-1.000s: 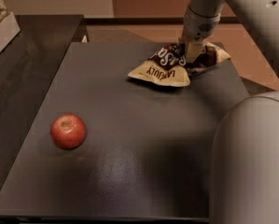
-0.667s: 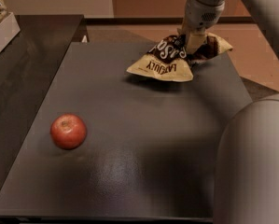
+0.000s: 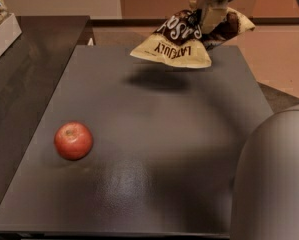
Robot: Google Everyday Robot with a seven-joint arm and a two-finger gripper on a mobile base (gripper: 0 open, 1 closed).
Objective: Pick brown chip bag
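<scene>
The brown chip bag point(image 3: 176, 41) hangs in the air above the far part of the grey table point(image 3: 159, 134), tilted, its cream-tan end with lettering pointing left and down. Its shadow lies on the table beneath it. My gripper point(image 3: 209, 21) comes down from the top right and is shut on the bag's dark brown middle, holding it clear of the table.
A red apple point(image 3: 73, 140) sits on the table at the near left. A darker table point(image 3: 29, 74) adjoins on the left with a white box point(image 3: 1, 24) at its far corner. My robot's rounded body point(image 3: 274, 179) fills the lower right.
The gripper has risen with the chip bag in it; the bag has left the table and now hangs above it. The apple has not moved.
</scene>
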